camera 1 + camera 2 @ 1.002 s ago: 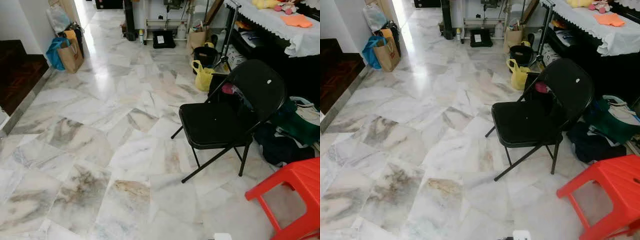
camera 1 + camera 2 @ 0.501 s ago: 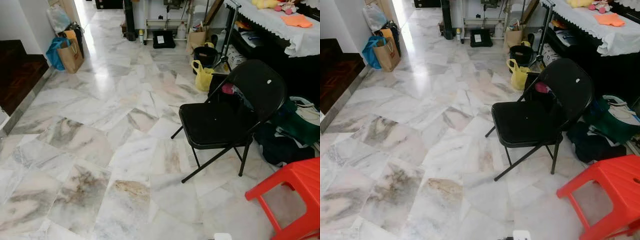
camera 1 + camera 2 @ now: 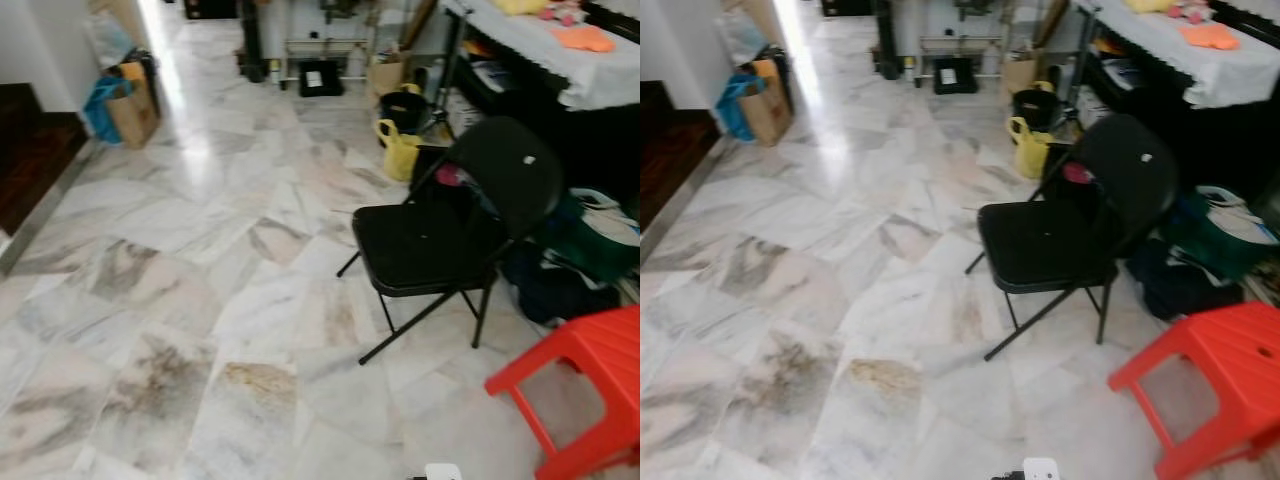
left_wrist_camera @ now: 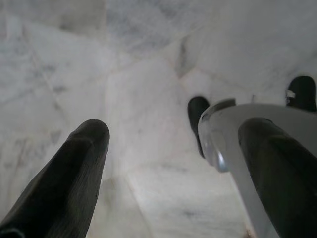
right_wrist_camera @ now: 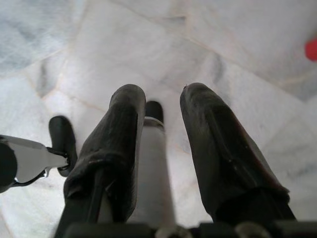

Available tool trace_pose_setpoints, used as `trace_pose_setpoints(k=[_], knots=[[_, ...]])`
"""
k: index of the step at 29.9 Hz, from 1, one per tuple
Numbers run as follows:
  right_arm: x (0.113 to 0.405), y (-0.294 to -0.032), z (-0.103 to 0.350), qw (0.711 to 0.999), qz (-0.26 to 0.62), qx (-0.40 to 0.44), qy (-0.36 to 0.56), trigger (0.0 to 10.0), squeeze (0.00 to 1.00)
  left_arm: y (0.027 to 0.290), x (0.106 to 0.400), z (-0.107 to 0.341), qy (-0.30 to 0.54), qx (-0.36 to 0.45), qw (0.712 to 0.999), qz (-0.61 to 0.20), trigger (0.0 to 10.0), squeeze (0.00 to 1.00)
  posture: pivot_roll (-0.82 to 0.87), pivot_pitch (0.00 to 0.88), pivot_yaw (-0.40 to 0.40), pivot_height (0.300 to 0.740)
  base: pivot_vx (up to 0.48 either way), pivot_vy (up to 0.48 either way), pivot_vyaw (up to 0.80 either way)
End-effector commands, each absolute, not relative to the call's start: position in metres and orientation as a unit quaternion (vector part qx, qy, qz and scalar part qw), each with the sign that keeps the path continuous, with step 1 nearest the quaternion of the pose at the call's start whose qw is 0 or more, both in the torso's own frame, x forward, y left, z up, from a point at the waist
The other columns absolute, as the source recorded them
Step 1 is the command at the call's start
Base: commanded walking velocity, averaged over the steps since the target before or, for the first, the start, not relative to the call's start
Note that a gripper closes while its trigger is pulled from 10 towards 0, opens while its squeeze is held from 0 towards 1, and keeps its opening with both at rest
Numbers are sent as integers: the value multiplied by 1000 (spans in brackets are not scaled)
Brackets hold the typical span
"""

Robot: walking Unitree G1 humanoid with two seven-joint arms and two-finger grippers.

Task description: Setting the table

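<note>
A table with a white lace-edged cloth (image 3: pixel 590 75) stands at the far right, with an orange cloth (image 3: pixel 585 38) and soft toys lying on it. In the left wrist view my left gripper (image 4: pixel 173 148) hangs over the marble floor with its fingers (image 4: pixel 74 173) wide apart and nothing between them. My right gripper (image 5: pixel 163 106) also points down at the floor, its fingers (image 5: pixel 121 134) a narrow gap apart and holding nothing. My own silver leg (image 5: pixel 153 163) and black foot (image 5: pixel 154 110) show behind that gap.
A black folding chair (image 3: pixel 440 235) stands mid-right, with a red plastic stool (image 3: pixel 585 385) nearer at the right. Bags and clothes (image 3: pixel 580 260) lie under the table. A yellow bag (image 3: pixel 400 150) and black bucket (image 3: pixel 405 105) sit beyond. Paper bags (image 3: pixel 125 105) line the left wall.
The whole picture has shifted a little and blurred, so the camera has moved. Nothing in the room has changed place.
</note>
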State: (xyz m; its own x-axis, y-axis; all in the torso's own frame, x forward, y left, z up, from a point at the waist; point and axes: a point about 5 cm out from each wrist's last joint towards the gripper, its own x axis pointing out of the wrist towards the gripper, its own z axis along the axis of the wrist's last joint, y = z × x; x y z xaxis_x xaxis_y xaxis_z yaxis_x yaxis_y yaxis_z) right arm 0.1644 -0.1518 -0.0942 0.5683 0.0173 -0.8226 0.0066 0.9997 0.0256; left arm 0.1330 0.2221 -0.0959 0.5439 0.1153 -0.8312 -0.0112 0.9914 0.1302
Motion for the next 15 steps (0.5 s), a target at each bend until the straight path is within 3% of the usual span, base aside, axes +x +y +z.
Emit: trace_pose_setpoints(k=[1,15], knots=[[199,-191,-76,894,-54,105,433,10000,0,231,169,-81,455,-3,889,51,10000,0,9,65,5,740,0,0,-800],[199,-191,-76,892,-54,106,436,10000,0,232,169,-81,458,-2,888,48,10000,0,16,92,7,740,0,0,-800]])
